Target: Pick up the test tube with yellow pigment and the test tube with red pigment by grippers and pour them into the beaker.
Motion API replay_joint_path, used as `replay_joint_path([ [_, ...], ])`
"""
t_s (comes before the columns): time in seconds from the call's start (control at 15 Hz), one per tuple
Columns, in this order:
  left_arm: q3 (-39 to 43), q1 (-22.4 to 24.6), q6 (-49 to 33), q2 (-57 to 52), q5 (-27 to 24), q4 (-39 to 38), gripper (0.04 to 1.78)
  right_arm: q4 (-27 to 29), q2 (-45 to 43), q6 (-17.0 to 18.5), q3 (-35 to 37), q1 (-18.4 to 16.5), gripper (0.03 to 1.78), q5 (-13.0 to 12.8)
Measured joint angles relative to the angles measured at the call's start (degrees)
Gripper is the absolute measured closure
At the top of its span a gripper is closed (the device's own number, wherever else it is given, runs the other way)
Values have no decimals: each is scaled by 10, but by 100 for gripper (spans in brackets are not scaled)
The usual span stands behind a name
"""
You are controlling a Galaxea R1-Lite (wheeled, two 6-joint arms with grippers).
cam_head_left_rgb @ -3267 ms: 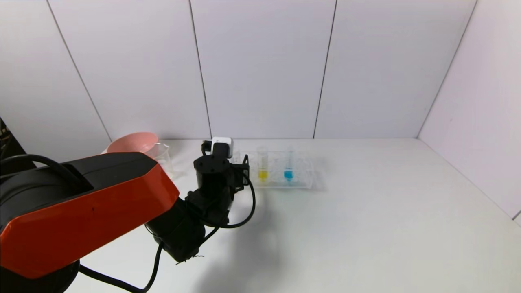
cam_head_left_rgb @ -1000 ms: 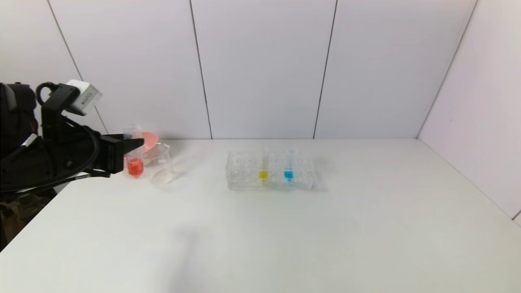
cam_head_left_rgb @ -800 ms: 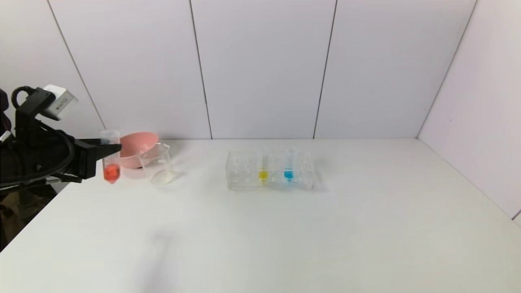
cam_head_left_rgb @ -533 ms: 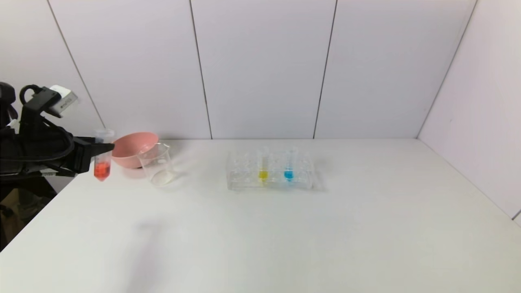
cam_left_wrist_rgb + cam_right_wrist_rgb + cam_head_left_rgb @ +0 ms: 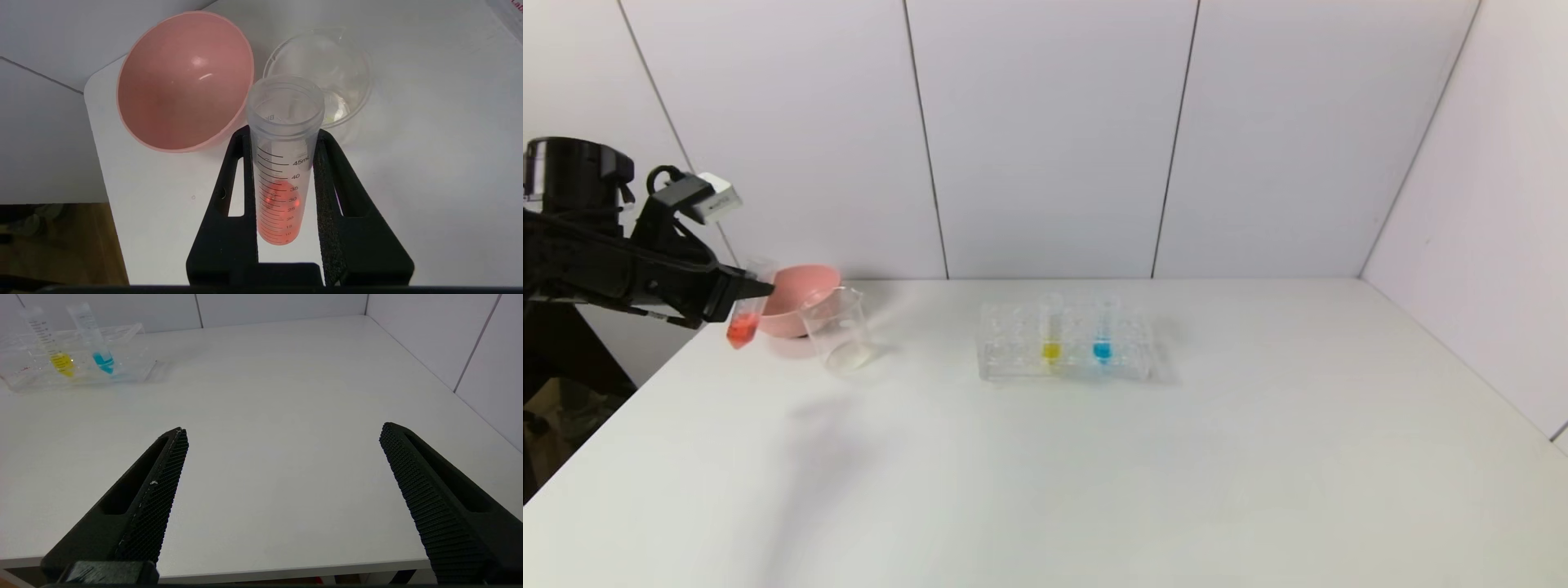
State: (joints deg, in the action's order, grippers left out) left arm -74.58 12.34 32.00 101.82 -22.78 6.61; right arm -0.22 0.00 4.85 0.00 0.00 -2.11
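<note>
My left gripper (image 5: 754,289) is shut on the test tube with red pigment (image 5: 743,322), held in the air at the far left of the table, tilted a little with its mouth toward the beaker (image 5: 837,331). In the left wrist view the tube (image 5: 282,171) sits between the fingers (image 5: 245,171), its open mouth just short of the beaker (image 5: 327,69). The test tube with yellow pigment (image 5: 1051,331) stands in the clear rack (image 5: 1013,359); it also shows in the right wrist view (image 5: 53,347). My right gripper (image 5: 282,437) is open and empty at the table's near edge.
A pink bowl (image 5: 796,306) stands just left of the beaker and slightly behind it, close to the held tube. A tube with blue liquid (image 5: 1102,331) stands in the rack next to the yellow one. Walls close the table at the back and right.
The left arm lifted the red tube out of the rack and carried it left past the beaker. In the last half second it rose slightly, shifted back toward the beaker and tilted.
</note>
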Motion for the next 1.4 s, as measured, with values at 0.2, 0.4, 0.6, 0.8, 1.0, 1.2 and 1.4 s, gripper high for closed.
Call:
replay_joint_path([
  [0.2, -79, -4, 34, 32, 1, 97, 139, 0, 0, 0, 0, 0, 10, 0],
  [0.4, -152, -16, 60, 54, 15, 191, 139, 0, 0, 0, 0, 0, 10, 0],
  [0.6, -225, -24, 90, 77, 42, 283, 139, 0, 0, 0, 0, 0, 10, 0],
  [0.8, -298, -35, 110, 108, 74, 342, 139, 0, 0, 0, 0, 0, 10, 0],
  [1.0, -371, -51, 127, 145, 106, 399, 139, 0, 0, 0, 0, 0, 10, 0],
  [1.2, -395, -67, 167, 173, 162, 406, 139, 0, 0, 0, 0, 0, 10, 0],
  [1.4, -400, -79, 186, 189, 197, 401, 139, 0, 0, 0, 0, 0, 10, 0],
])
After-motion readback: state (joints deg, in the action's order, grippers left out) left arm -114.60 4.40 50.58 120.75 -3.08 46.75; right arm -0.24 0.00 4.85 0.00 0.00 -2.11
